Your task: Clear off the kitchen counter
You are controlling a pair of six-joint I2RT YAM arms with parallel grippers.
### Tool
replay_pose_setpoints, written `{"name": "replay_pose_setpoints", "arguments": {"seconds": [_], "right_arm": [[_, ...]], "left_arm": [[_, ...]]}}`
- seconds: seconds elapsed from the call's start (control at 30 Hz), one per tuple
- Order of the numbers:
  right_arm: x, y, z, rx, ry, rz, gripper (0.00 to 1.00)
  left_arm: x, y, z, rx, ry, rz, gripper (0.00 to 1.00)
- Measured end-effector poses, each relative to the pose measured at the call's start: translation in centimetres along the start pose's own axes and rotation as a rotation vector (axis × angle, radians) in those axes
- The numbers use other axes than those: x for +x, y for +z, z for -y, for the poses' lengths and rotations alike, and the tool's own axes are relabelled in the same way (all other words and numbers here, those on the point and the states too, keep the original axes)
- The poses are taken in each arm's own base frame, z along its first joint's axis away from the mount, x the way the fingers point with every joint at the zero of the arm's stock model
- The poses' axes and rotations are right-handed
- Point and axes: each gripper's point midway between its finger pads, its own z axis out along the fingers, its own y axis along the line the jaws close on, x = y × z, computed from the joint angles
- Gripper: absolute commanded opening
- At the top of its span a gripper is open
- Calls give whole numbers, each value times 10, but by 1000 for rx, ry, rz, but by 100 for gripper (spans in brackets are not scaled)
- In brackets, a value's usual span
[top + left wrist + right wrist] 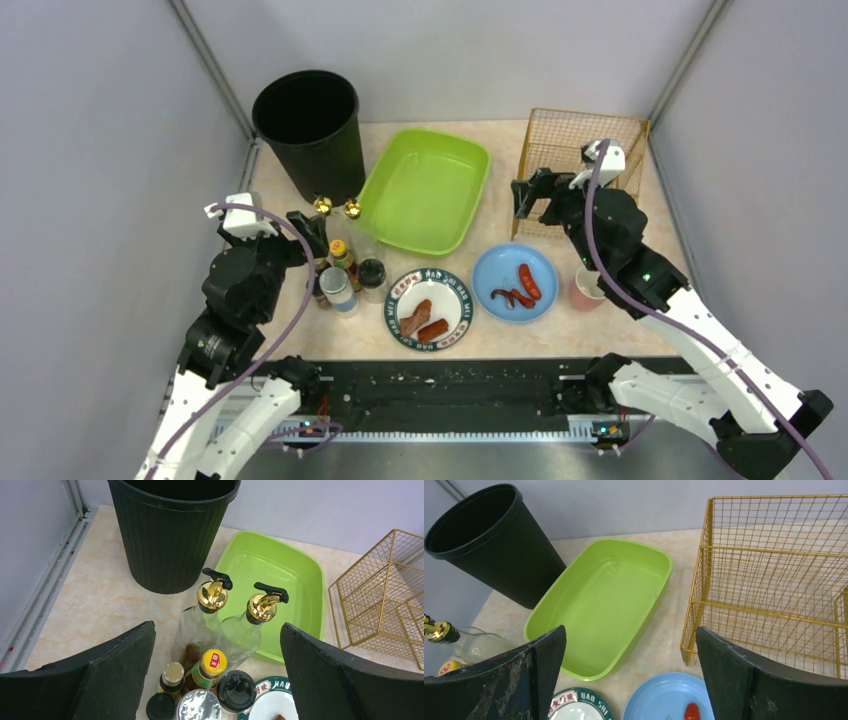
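The kitchen counter (pixel 300 335) is pale marbled stone. On it stand a cluster of condiment bottles and jars (pixel 346 277) and two glass bottles with gold spouts (pixel 337 208). A green-rimmed white plate (pixel 429 308) holds sausage pieces. A blue plate (pixel 514 282) holds red sausage bits. A pink cup (pixel 585 290) stands partly hidden behind the right arm. My left gripper (pixel 310 238) is open and empty above the bottle cluster (pixel 212 680). My right gripper (pixel 532 198) is open and empty, above the counter (pixel 669 625) between the blue plate (pixel 664 700) and the wire basket.
A black ribbed bin (pixel 308 130) stands at the back left. A green tray (pixel 425 190) lies empty at the back middle. A gold wire basket (pixel 575 150) stands empty at the back right. A black rail strip (pixel 440 390) runs along the near edge.
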Motion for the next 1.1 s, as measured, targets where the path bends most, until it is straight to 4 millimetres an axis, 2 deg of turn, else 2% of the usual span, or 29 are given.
{"name": "replay_pose_setpoints", "arguments": {"seconds": [0.6, 0.87, 1.1], "right_arm": [[7, -1, 6, 19, -27, -17, 99], [18, -7, 8, -8, -71, -36, 98], [26, -10, -2, -76, -85, -55, 98]], "left_arm": [[4, -5, -4, -9, -5, -3, 99], [17, -8, -14, -53, -21, -35, 96], [28, -3, -19, -82, -16, -54, 92]]}}
